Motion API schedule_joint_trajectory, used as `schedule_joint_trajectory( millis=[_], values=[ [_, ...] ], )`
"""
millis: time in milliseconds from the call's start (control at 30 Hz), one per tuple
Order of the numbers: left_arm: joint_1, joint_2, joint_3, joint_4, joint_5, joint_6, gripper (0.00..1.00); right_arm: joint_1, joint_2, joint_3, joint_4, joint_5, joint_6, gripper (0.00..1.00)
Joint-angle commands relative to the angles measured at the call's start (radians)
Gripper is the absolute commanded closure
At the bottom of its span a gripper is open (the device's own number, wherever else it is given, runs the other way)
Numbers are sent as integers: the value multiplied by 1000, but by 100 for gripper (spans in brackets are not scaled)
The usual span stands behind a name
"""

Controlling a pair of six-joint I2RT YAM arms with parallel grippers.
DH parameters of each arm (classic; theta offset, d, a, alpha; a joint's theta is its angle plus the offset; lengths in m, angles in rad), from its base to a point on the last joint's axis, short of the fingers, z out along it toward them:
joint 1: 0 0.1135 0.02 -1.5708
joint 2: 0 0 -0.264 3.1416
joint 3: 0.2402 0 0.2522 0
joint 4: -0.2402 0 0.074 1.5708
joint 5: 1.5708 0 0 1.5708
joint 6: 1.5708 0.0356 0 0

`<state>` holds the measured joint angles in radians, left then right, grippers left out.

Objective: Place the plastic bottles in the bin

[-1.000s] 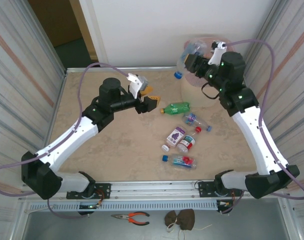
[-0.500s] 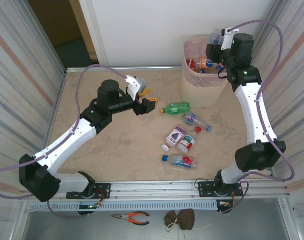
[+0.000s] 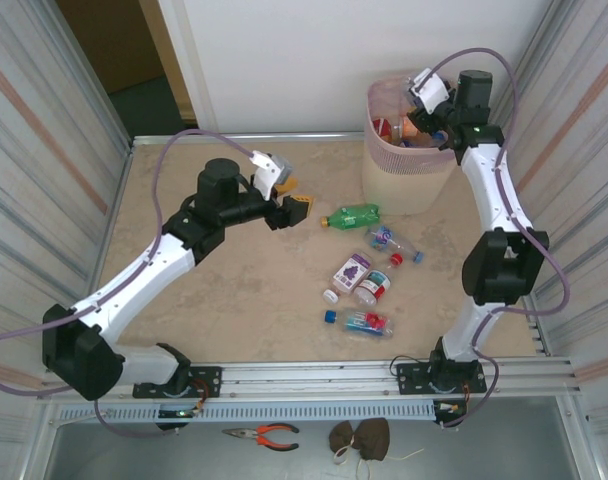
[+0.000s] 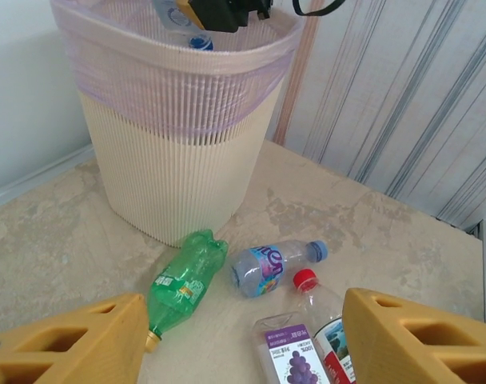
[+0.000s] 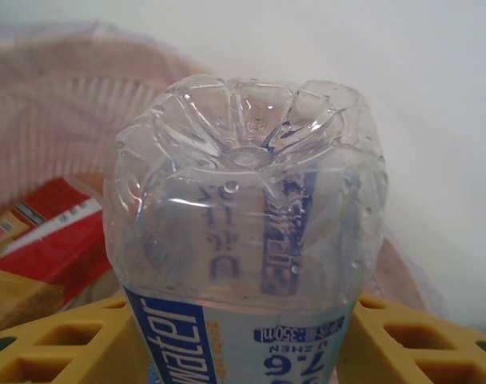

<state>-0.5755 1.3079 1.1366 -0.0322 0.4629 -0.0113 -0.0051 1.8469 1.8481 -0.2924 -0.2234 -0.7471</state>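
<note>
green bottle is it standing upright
No, the green bottle lies on its side beside the bin.

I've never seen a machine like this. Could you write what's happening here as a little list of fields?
Right gripper: releasing a clear plastic water bottle with blue label over the bin's opening
Bin: tall cream plastic wastebasket with pink liner, far right corner, red-labelled items inside
Left gripper: open, empty, hovering above the beige table
On table: five bottles, among them a green plastic bottle lying close to the bin
</note>
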Motion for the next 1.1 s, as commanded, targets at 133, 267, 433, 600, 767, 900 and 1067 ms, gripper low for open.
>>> schedule_joint_trajectory(
  millis=[133,267,433,600,767,900,1067],
  values=[
    [28,94,73,-11,44,32,35,3,121,159,3,36,-226,43],
    [45,139,92,-2,66,25,35,5,174,198,-6,57,-273,42],
    [57,169,106,3,84,22,35,16,214,217,-33,83,-318,39],
    [61,168,103,0,90,17,35,22,192,198,-59,71,-298,27],
    [62,147,89,3,90,10,35,28,143,189,-97,29,-256,20],
    [61,125,68,16,87,-2,35,27,100,189,-130,-13,-211,19],
    [61,106,49,26,85,-15,35,22,58,176,-112,-34,-64,25]
  ],
)
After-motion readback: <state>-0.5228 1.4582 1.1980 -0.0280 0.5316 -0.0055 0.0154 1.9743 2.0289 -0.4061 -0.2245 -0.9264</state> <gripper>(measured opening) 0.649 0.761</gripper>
